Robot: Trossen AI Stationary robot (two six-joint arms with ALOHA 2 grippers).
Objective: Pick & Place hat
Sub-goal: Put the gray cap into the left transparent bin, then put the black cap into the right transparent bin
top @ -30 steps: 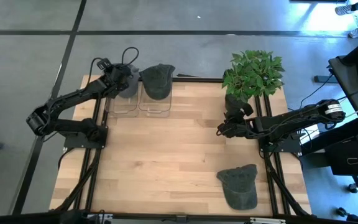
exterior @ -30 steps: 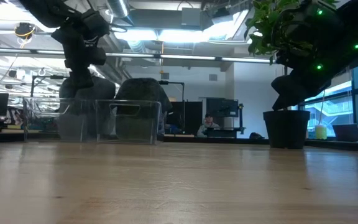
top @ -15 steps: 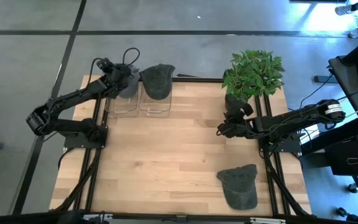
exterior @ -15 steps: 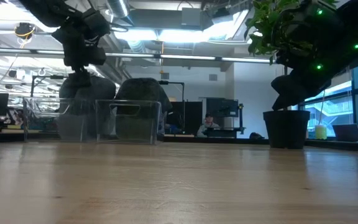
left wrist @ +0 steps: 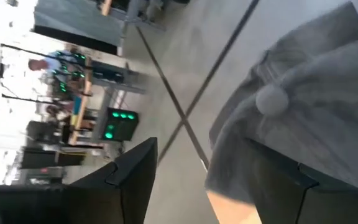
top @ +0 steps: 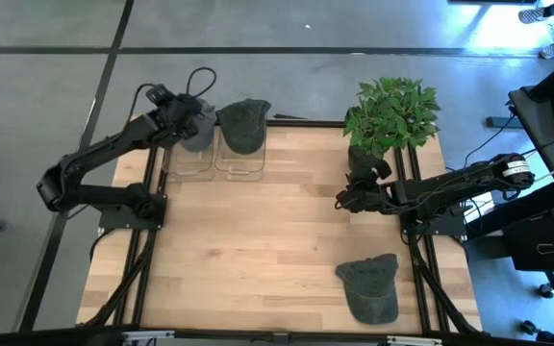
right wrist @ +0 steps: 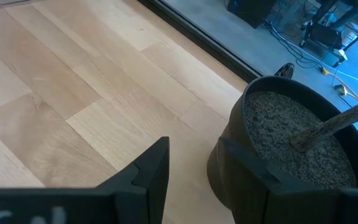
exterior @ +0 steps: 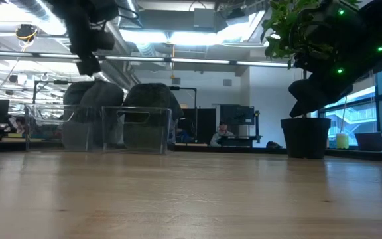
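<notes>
A light grey hat (top: 198, 132) sits crown up in the left of two clear boxes (top: 188, 159) at the table's far left, its crown rising above the rim (exterior: 95, 106). A dark hat (top: 243, 123) sits the same way in the right box (top: 239, 160). Another dark hat (top: 368, 286) lies flat on the table near the front right. My left gripper (top: 173, 113) hangs open just above the grey hat (left wrist: 303, 93), clear of it (exterior: 88, 63). My right gripper (top: 342, 201) stands open beside the plant pot, nothing between its fingers (right wrist: 194, 168).
A potted plant (top: 390, 113) stands at the far right; its black pot (right wrist: 291, 143) is close beside my right gripper. Bare wood (top: 258, 250) stretches across the table's middle and near left. A person sits in the room behind (exterior: 222, 133).
My left gripper has risen off the top of the light grey hat and drawn slightly toward the table's far left. The hat stays where it was in the left box.
</notes>
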